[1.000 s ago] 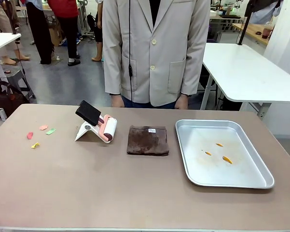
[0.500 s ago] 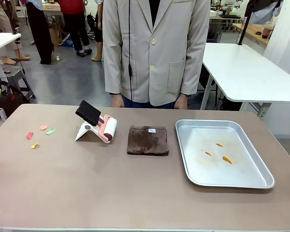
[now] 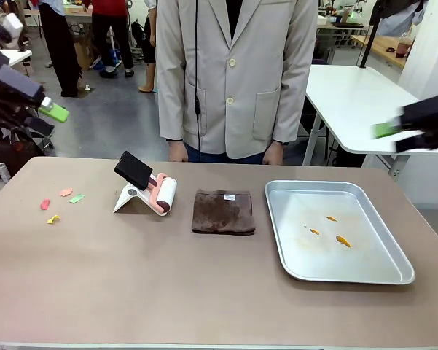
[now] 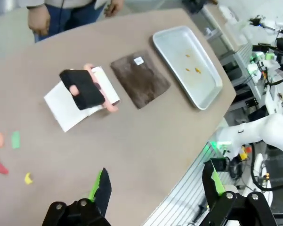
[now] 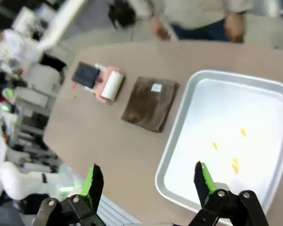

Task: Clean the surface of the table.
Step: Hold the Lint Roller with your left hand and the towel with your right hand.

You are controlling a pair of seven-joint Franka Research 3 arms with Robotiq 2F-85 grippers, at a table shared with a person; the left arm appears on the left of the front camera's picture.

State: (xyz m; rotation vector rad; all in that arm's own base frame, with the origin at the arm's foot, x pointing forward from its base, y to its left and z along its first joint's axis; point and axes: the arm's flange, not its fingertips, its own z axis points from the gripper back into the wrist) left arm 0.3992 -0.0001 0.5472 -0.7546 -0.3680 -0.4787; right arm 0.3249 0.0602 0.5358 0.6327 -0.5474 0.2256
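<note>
1. Left end effector: partly cut off by the front view's left edge. Its fingers are spread wide with nothing between them.
2. Right end effector: motion-blurred in the front view, so its outline is hard to make out. Its own wrist view shows the fingers parted and empty.
3. Worktop: taupe-brown, lying below and ahead of both end effectors and touching neither.
4. Coloured scraps: on the worktop, below the left end effector. Their material cannot be told.
5. Lint roller: beyond the left end effector's fingers. Its black handle hides part of the white stand.
6. Brown cloth: flat on the worktop, ahead of and between both end effectors.
7. Tray: just beyond the right end effector's fingers. It holds orange bits too small to identify.
8. Person: on the far side of the worktop from both end effectors. The hands are partly hidden behind the worktop's far edge.
</note>
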